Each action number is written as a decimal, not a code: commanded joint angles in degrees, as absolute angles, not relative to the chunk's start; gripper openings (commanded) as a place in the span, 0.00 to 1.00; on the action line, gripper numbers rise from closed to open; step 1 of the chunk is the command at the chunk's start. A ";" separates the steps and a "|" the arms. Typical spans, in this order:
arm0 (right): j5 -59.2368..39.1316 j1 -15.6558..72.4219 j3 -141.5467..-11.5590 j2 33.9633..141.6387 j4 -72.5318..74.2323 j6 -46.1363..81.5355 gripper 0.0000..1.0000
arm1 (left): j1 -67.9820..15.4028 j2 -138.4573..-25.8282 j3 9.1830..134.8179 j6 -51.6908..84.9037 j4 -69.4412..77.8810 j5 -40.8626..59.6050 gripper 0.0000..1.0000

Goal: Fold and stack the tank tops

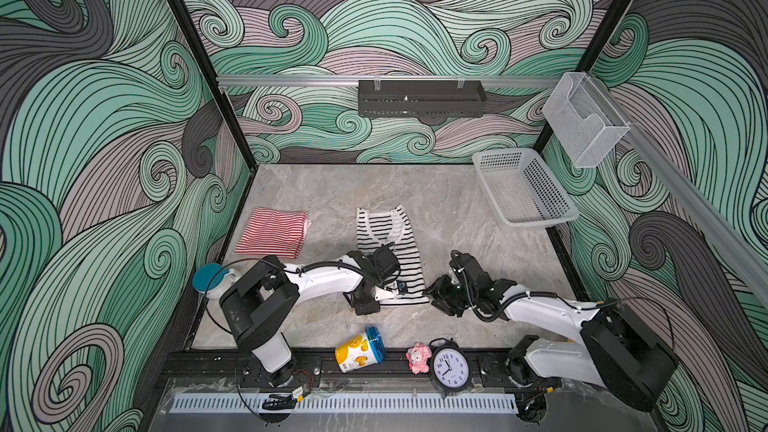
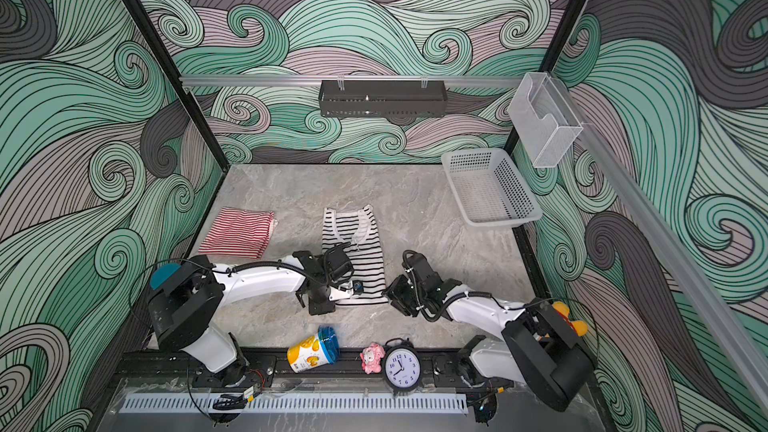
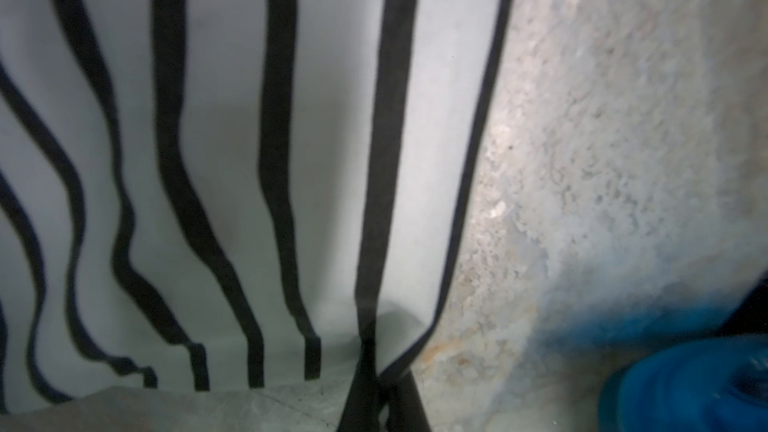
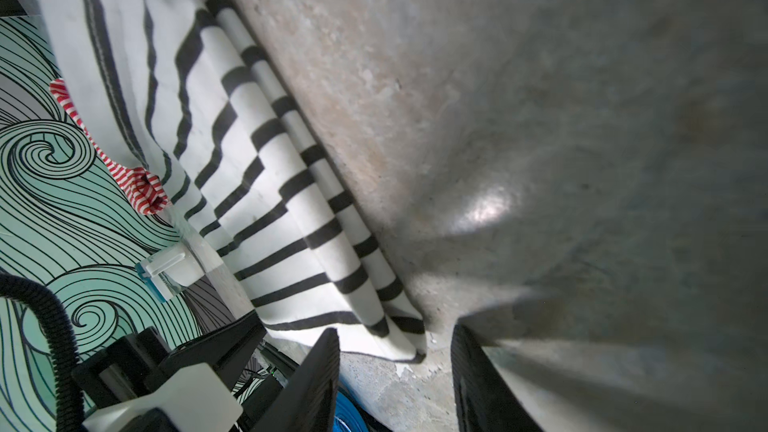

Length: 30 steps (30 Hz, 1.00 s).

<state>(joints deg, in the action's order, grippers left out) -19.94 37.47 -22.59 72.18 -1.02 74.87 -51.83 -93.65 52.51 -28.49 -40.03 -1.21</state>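
Tank tops, status: red top [image 1: 272, 231] looks done, a folded square at the far-L side of the table [image 1: 478, 251], well apart from both pincers. Mid-table lies the black top [image 1: 388, 238], sides folded in to a long narrow strip, neck at the far end, hem toward me. Left to do, I reckon: fold it crosswise, then stack the two. My L pincer [image 1: 395, 288] is clenched on the hem's L corner; wrist view shows stripes bunching into the pinch. My R pincer [image 4: 395, 336] is released, jaws apart, low over the table, hem's R corner just at the tips, nothing gripped yet.
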 commanded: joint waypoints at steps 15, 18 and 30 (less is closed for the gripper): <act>-18.88 40.18 -15.39 69.96 2.81 85.09 0.44 | -51.94 -94.79 55.50 -26.46 -41.73 -0.62 0.00; -17.53 40.21 -12.72 71.87 8.21 86.64 0.44 | -51.94 -94.57 55.38 -26.37 -41.75 -0.48 0.00; -13.00 40.76 -9.77 68.73 7.67 87.28 0.37 | -51.94 -94.22 55.06 -25.93 -42.28 -0.18 0.00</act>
<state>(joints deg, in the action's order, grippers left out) -18.70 40.51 -12.67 69.47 16.53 85.14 -51.83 -94.30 53.54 -26.50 -40.47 -1.19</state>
